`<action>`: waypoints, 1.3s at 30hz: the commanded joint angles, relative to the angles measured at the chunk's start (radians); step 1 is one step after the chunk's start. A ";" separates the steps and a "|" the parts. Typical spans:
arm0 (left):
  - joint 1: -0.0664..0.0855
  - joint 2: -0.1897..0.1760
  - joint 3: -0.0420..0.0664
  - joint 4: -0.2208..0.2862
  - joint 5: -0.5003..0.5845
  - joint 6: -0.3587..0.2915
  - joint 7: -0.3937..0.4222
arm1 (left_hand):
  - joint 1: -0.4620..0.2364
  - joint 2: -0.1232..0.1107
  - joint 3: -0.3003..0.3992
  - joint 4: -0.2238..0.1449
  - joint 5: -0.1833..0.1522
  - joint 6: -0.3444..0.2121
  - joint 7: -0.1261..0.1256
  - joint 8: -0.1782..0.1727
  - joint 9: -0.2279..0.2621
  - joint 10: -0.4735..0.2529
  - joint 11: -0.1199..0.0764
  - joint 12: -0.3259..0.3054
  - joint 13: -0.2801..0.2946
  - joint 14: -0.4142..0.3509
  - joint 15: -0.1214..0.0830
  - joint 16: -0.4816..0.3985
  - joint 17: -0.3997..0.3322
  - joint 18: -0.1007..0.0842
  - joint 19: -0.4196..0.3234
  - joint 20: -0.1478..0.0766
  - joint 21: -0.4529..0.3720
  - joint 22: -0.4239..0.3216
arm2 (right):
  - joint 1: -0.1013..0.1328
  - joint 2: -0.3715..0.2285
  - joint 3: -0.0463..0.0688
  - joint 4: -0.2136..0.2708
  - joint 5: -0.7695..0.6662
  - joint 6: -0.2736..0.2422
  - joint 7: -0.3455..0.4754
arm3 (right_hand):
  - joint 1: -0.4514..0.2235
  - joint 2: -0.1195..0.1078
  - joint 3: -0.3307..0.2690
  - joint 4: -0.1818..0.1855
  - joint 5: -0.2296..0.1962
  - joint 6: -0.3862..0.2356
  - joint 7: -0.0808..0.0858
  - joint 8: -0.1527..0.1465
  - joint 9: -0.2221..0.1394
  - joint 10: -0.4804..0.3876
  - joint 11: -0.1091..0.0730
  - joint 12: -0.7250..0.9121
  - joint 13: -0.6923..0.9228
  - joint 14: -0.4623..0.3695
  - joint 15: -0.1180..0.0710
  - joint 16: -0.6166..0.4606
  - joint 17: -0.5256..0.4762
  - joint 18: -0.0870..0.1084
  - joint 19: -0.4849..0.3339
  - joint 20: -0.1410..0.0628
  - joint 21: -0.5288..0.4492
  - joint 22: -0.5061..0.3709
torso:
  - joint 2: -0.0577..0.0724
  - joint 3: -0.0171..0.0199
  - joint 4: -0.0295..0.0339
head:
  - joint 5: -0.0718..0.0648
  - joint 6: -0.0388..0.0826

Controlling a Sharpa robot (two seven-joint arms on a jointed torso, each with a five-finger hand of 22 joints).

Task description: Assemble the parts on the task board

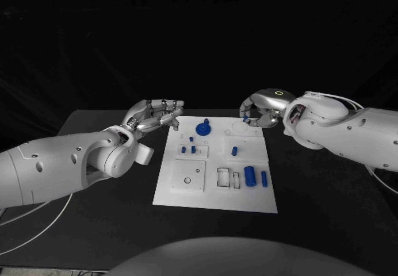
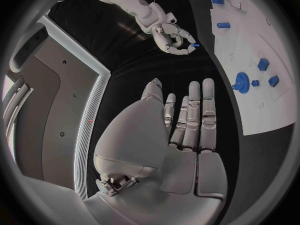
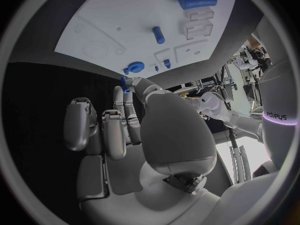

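The right hand (image 2: 177, 39) hovers off the task board's (image 1: 217, 198) far right corner, apparently pinching a small blue part (image 2: 195, 45), though the grip is hard to read; the left hand (image 2: 187, 127) waits unladen, fingers apart, at the far left corner; lower the part upright, squarely over its socket

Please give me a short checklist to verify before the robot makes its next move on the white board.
1. Silver right hand pinches the small blue part: ok.
2. Silver left hand holds nothing, fingers apart: ok.
3. White flat task board free of both hands: ok.
4. Large blue cylinder lies on the board, away from both hands: ok.
5. Matching hole for the held part: cannot tell.
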 commanded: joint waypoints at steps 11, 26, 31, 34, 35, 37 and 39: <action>-0.003 0.014 0.001 -0.026 -0.007 -0.002 0.016 | 0.021 0.021 -0.038 0.000 0.001 -0.009 0.016 -0.002 -0.001 -0.030 0.025 0.037 -0.005 -0.110 0.043 -0.033 -0.042 -0.006 -0.103 0.028 -0.102 -0.015 | 0.016 0.031 -0.001 0.194 0.045 0.176 -0.058 | -0.012 -0.002 0.002 -0.004 -0.013 0.001 0.003 -0.006 0.003 0.011 -0.002 0.006 -0.002 0.012 -0.005 -0.005 0.104 0.008 -0.008 -0.001 -0.005 0.171 | 0.000 -0.0004 0.0029 | 0.059 0.000; -0.012 -0.032 0.001 -0.027 -0.004 -0.095 0.121 | -0.019 0.037 -0.069 0.002 -0.046 -0.024 0.064 -0.004 -0.003 -0.209 -0.038 0.019 -0.014 -0.605 0.000 -0.317 -0.224 -0.034 -0.652 -0.045 -0.309 -0.299 | -0.077 0.133 -0.001 0.220 -0.123 0.135 -0.091 | -0.012 -0.007 0.007 -0.010 -0.009 0.008 0.005 -0.014 0.004 0.030 -0.005 0.012 -0.006 0.016 -0.005 -0.002 0.106 0.008 -0.006 0.000 -0.004 0.171 | 0.004 -0.0002 0.0030 | 0.128 0.000; -0.022 -0.048 0.001 -0.009 0.005 -0.094 0.134 | -0.019 0.036 -0.058 0.002 -0.043 -0.041 0.053 -0.003 -0.002 -0.264 -0.051 0.016 -0.013 -0.676 -0.010 -0.440 -0.233 -0.028 -0.724 -0.042 -0.313 -0.445 | -0.115 0.162 0.000 0.203 -0.145 0.100 -0.090 | -0.012 -0.009 0.010 -0.013 -0.004 0.009 0.006 -0.018 0.003 0.036 -0.006 0.013 -0.007 0.018 -0.005 -0.001 0.108 0.008 -0.003 0.000 -0.001 0.172 | 0.002 -0.0007 0.0028 | 0.140 0.000; -0.025 -0.052 0.001 -0.001 0.006 -0.086 0.134 | -0.017 0.038 -0.055 0.002 -0.042 -0.041 0.057 -0.002 -0.002 -0.270 -0.046 0.020 -0.013 -0.678 -0.004 -0.447 -0.233 -0.024 -0.736 -0.033 -0.314 -0.478 | -0.132 0.173 0.000 0.195 -0.152 0.089 -0.092 | -0.012 -0.010 0.011 -0.015 -0.003 0.010 0.007 -0.019 0.003 0.039 -0.006 0.013 -0.008 0.018 -0.005 -0.001 0.108 0.007 -0.002 0.000 0.000 0.172 | 0.002 -0.0016 0.0030 | 0.142 0.000; -0.026 -0.053 0.001 0.001 0.006 -0.082 0.133 | -0.015 0.039 -0.054 0.002 -0.041 -0.041 0.059 -0.002 -0.002 -0.272 -0.044 0.022 -0.012 -0.678 -0.002 -0.448 -0.233 -0.023 -0.738 -0.029 -0.314 -0.484 | -0.139 0.176 0.000 0.192 -0.155 0.085 -0.093 | -0.012 -0.010 0.012 -0.015 -0.003 0.010 0.007 -0.019 0.003 0.039 -0.006 0.013 -0.008 0.018 -0.004 -0.001 0.108 0.007 -0.002 0.000 0.000 0.172 | 0.001 -0.0020 0.0027 | 0.144 0.000; -0.027 -0.054 0.001 0.008 0.007 -0.075 0.131 | -0.011 0.042 -0.052 0.002 -0.037 -0.041 0.062 -0.001 -0.001 -0.275 -0.039 0.027 -0.012 -0.674 0.003 -0.444 -0.232 -0.019 -0.740 -0.021 -0.313 -0.495 | -0.151 0.182 0.000 0.185 -0.167 0.077 -0.096 | -0.012 -0.011 0.012 -0.016 -0.002 0.011 0.008 -0.021 0.003 0.041 -0.007 0.013 -0.009 0.019 -0.004 0.000 0.108 0.007 -0.002 0.001 0.000 0.172 | 0.001 -0.0027 0.0034 | 0.144 0.000; -0.028 -0.054 0.001 0.012 0.007 -0.070 0.131 | -0.009 0.042 -0.052 0.002 -0.034 -0.041 0.065 -0.001 -0.001 -0.275 -0.036 0.030 -0.012 -0.669 0.006 -0.437 -0.231 -0.017 -0.739 -0.015 -0.312 -0.500 | -0.159 0.185 0.000 0.180 -0.174 0.073 -0.100 | -0.012 -0.011 0.013 -0.016 -0.002 0.011 0.008 -0.021 0.002 0.041 -0.007 0.013 -0.009 0.019 -0.004 0.000 0.108 0.007 -0.002 0.001 0.000 0.172 | 0.001 -0.0018 0.0028 | 0.147 0.000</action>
